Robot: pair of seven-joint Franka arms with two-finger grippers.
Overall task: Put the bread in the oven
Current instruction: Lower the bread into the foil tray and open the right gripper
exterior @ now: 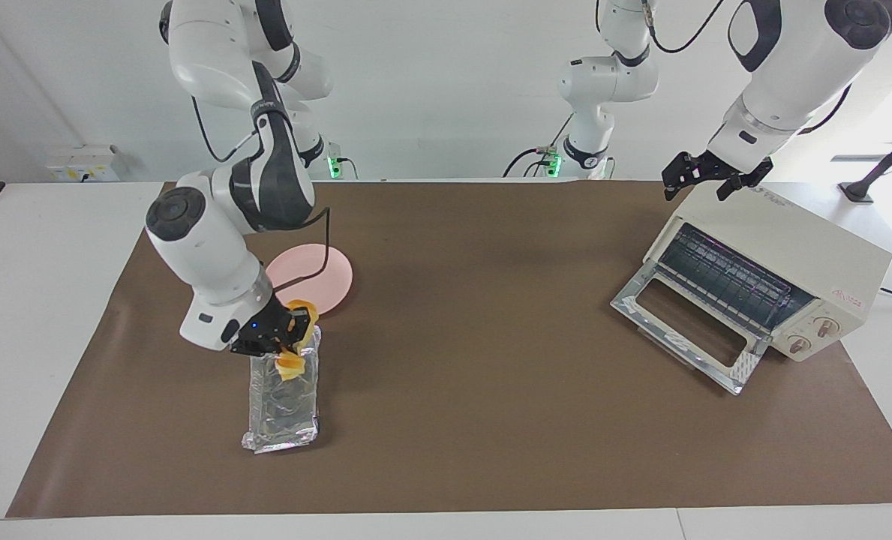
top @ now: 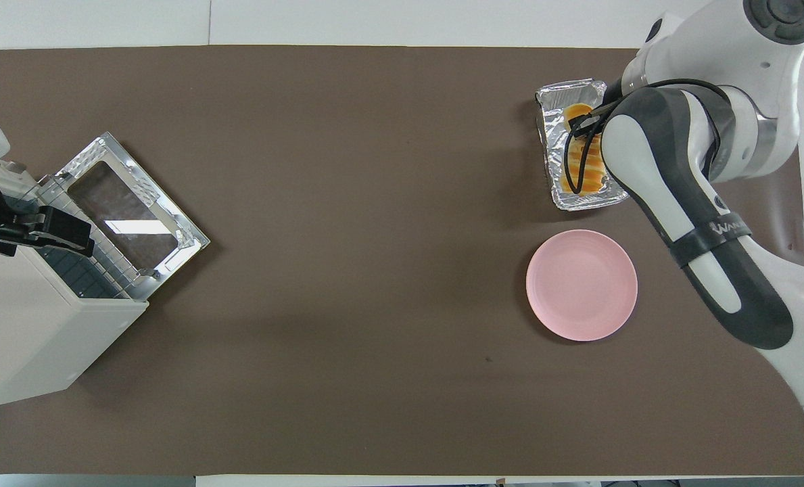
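Note:
The bread, a short ridged row of yellow-orange slices, is between the fingers of my right gripper, just above the end of the crinkled foil tray that is nearer to the robots. It hangs tilted from the grip. In the overhead view the bread shows over the tray, partly under the right arm. The cream-white oven stands at the left arm's end of the table with its glass door dropped open and the wire rack showing. My left gripper is open and waits over the oven's top.
A round pink plate lies beside the foil tray, nearer to the robots; it also shows in the overhead view. Brown paper covers the table between the tray and the oven.

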